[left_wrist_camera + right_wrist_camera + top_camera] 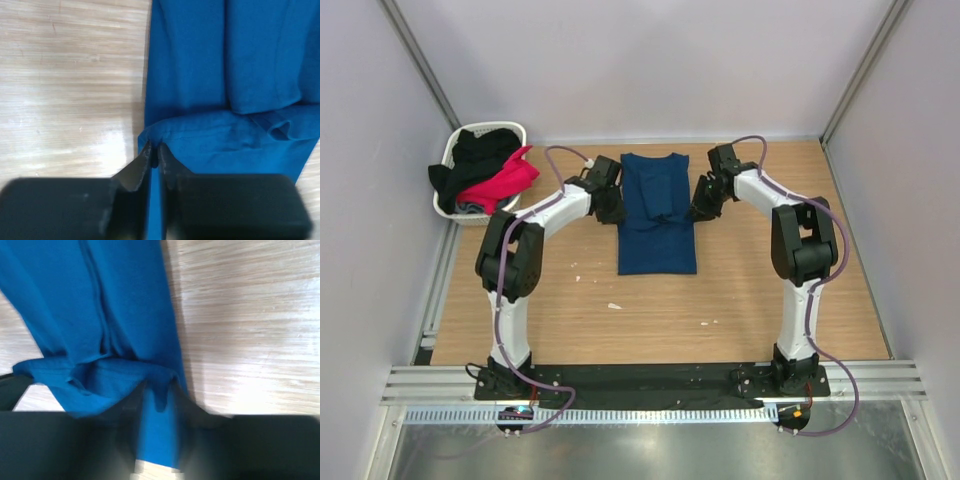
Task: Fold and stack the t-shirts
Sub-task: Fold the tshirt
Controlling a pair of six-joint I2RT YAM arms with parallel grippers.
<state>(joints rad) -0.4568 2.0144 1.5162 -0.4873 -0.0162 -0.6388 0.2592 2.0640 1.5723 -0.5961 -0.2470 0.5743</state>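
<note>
The navy blue t-shirt [657, 215] lies on the wooden table, folded into a long narrow strip, with no print showing. My left gripper [617, 205] is at its left edge and my right gripper [698, 205] at its right edge, both near mid-length. In the left wrist view the gripper [154, 150] is shut on the shirt's [200, 75] edge, which bunches at the tips. In the right wrist view the gripper [159, 387] pinches a raised fold of the shirt [115, 300]. A pink tee [505, 180] and a black tee [480, 150] lie in the basket.
The white woven basket [448, 160] stands at the table's back left corner, against the wall. Small white scraps [614, 305] lie on the wood in front of the shirt. Walls close in the table on three sides.
</note>
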